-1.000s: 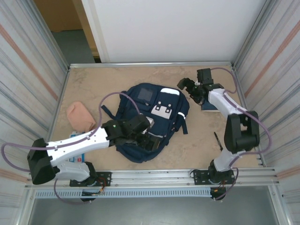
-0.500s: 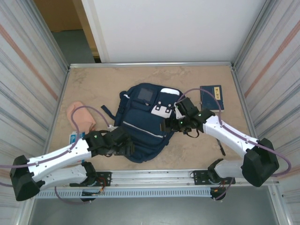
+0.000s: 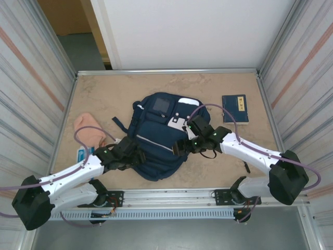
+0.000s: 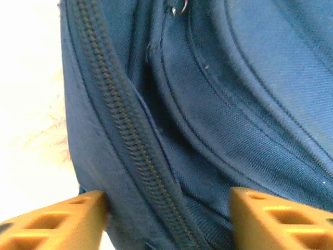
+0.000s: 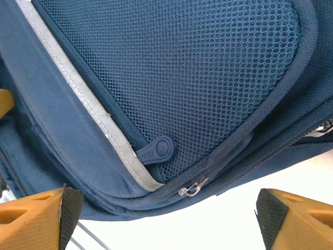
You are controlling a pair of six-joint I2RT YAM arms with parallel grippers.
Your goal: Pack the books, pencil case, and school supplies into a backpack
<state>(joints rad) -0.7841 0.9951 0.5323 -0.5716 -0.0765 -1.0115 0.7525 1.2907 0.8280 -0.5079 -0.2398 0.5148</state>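
Flat on worktop [image 3: 104, 94]: backpack [image 3: 158, 138]. Astride zip [image 4: 122, 125] at backpack's near-left edge, left end effector [image 4: 167, 211] half closed, hold unclear. By backpack's right side, right end effector [image 5: 169, 208] wide open, empty. Up close: mesh pocket [image 5: 182, 67], pull tab [image 5: 157, 151]. From above: book [image 3: 234, 108] right of backpack, pink lump [image 3: 88, 130] left.

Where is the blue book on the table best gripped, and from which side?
The book lies flat and thin, so likely pinch its near short edge, coming low from the robot's side; the right wall stands close to its right edge.
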